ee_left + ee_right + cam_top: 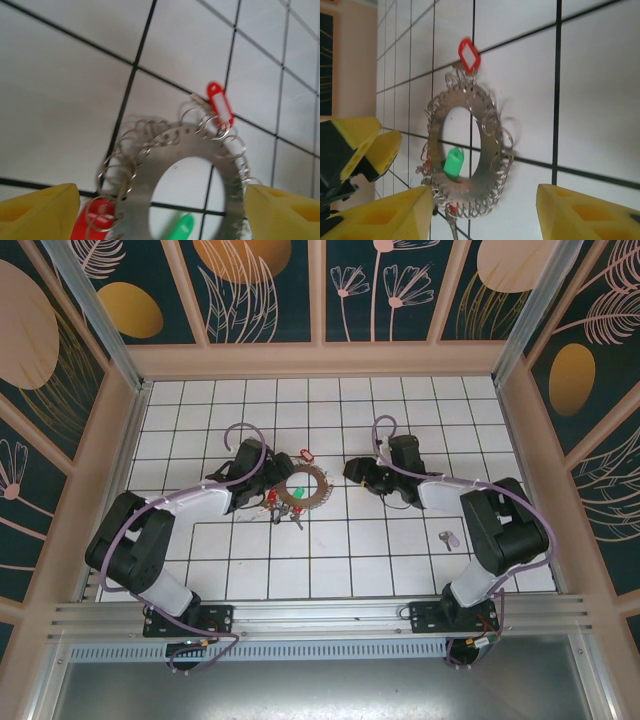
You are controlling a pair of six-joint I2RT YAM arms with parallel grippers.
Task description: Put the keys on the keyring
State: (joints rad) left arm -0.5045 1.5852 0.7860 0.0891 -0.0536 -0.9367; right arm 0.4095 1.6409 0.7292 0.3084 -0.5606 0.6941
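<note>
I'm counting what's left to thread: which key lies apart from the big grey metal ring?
The silvery key with the pale purple head, alone on tiles by the right arm; the red keys and green key sit at the ring.

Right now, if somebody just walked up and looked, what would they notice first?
The big grey ring in the middle of the white tiled table, fringed all round with little wire loops, catches the eye first. A red tag sticks out at its far edge and a green tag sits in its hole. Off to the right, one key lies all alone beside the right arm.
</note>
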